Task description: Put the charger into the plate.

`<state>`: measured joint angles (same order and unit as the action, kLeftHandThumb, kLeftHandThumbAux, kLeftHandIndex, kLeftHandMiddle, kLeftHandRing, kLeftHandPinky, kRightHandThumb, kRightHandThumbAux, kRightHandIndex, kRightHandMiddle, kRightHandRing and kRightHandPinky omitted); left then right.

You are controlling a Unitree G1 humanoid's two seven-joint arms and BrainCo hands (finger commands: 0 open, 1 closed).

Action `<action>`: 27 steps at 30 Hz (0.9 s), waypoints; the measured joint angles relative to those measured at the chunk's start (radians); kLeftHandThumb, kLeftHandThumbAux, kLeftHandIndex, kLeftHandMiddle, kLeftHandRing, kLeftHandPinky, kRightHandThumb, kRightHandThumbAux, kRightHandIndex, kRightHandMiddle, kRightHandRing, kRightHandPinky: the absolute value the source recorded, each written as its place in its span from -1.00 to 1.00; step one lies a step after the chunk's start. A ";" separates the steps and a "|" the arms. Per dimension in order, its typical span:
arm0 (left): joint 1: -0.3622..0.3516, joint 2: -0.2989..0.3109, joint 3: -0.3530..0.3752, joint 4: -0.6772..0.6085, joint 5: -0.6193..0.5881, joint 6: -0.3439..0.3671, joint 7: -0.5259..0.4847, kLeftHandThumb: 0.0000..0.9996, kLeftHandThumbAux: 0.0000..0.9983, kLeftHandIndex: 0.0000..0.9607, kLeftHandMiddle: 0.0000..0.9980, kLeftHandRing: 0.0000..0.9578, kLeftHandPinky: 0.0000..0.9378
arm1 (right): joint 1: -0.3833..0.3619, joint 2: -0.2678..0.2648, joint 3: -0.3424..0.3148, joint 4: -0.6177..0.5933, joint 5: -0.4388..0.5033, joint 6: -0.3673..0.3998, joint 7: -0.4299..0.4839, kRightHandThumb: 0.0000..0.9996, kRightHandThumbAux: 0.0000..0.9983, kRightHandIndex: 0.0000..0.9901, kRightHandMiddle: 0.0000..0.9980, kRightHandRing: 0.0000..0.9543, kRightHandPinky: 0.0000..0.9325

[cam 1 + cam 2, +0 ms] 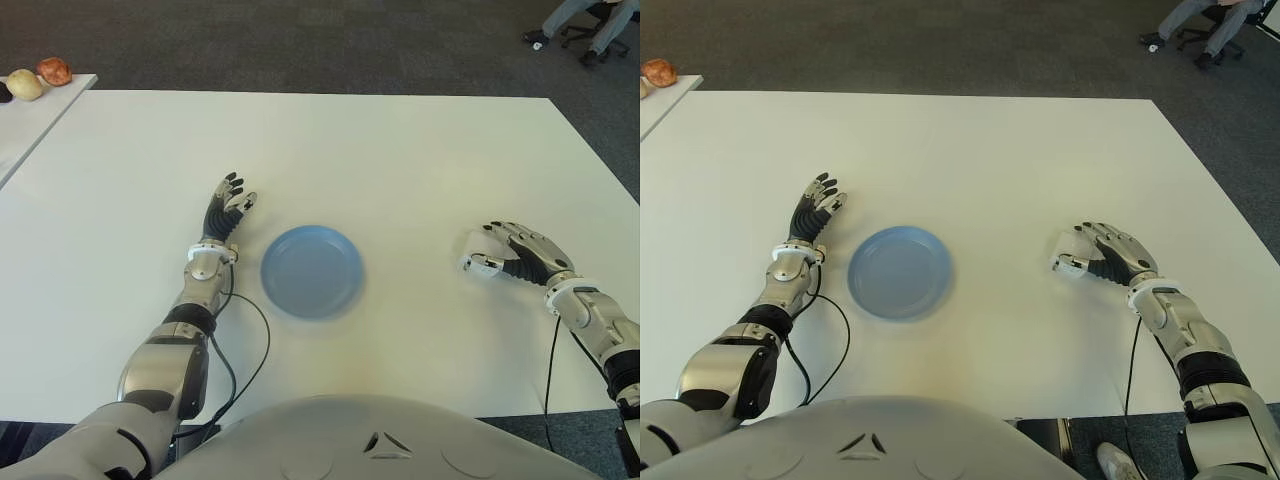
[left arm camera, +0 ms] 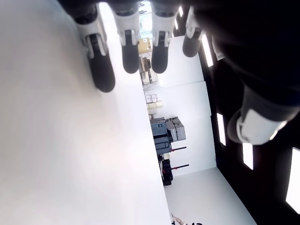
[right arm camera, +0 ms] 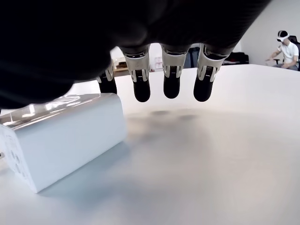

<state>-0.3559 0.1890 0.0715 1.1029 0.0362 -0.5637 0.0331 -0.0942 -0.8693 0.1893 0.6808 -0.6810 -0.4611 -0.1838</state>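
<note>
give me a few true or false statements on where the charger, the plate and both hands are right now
1. The charger lies in the plate. False: it lies on the table, to the right of the plate, which holds nothing.
2. The right hand is at the charger, fingers over it. True, though it has not closed on it.
3. The left hand holds the charger. False: it is open and holds nothing, showing left of the plate.
4. The plate is blue and sits between the two hands. True.
5. The charger is black. False: it is white.
</note>
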 measured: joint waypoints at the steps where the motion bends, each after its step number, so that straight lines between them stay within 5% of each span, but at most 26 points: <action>1: 0.000 0.000 0.000 -0.001 0.000 0.000 0.000 -1.00 0.10 -0.86 -0.70 -0.71 -0.70 | -0.003 0.002 0.004 0.005 0.000 -0.001 -0.002 -0.28 -0.76 -1.00 -1.00 -1.00 -1.00; 18: 0.006 0.001 -0.001 -0.005 0.000 -0.002 0.000 -1.00 0.11 -0.87 -0.71 -0.72 -0.71 | -0.079 0.017 0.086 0.142 -0.012 -0.024 -0.042 -0.13 -0.77 -1.00 -1.00 -1.00 -1.00; 27: 0.011 0.001 0.000 -0.011 -0.001 -0.002 -0.003 -1.00 0.12 -0.86 -0.71 -0.71 -0.71 | -0.122 0.001 0.131 0.189 -0.023 -0.056 -0.043 -0.21 -0.78 -1.00 -1.00 -1.00 -1.00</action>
<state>-0.3450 0.1898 0.0711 1.0917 0.0352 -0.5658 0.0297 -0.2160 -0.8680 0.3202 0.8703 -0.7038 -0.5173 -0.2271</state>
